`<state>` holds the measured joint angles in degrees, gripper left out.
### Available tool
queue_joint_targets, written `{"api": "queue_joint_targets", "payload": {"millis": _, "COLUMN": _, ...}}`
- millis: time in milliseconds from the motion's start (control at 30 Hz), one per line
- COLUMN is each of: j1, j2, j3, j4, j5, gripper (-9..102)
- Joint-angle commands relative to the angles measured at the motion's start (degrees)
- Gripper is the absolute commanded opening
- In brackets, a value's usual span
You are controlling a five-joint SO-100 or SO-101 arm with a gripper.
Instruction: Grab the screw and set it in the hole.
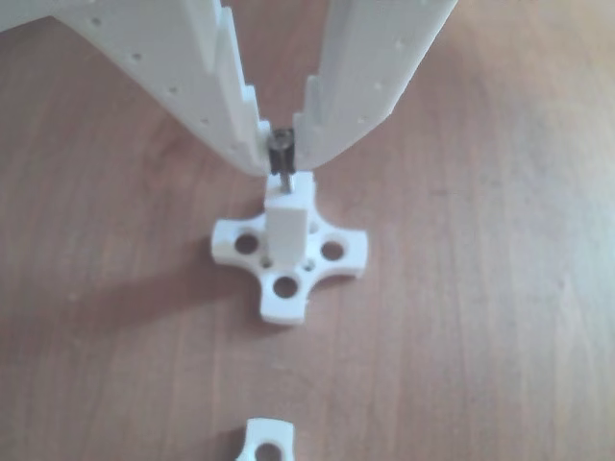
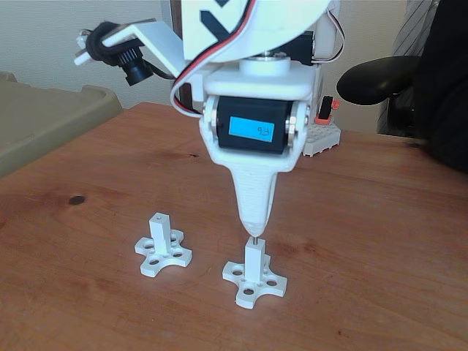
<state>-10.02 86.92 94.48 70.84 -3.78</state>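
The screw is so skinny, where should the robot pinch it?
Probably at the head end, from straight above. The screw stands upright with its tip at the post top, so only its head is free. The gripper already pinches it there.

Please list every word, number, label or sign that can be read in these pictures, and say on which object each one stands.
Blue label on the black servo motor above the jaws: dark marks, perhaps digits, too blurred to read.
White panel at the top of the arm in the fixed view: a black graphic cut off by the frame edge, no readable letters.
White posts, their cross-shaped bases, screw and wooden table: no text seen.
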Motion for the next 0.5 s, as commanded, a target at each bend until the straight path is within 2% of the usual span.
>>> {"api": "queue_joint_targets", "payload": {"millis": 0, "j1": 0.09, "j2": 1.58, "j3": -0.44, "j4": -1.32, "j5": -0.44, "gripper": -4}}
{"api": "queue_joint_targets", "payload": {"millis": 467, "j1": 0.35, "j2": 1.41, "j3": -0.62, "j4": -1.23, "j5": 0.26, "gripper": 2}}
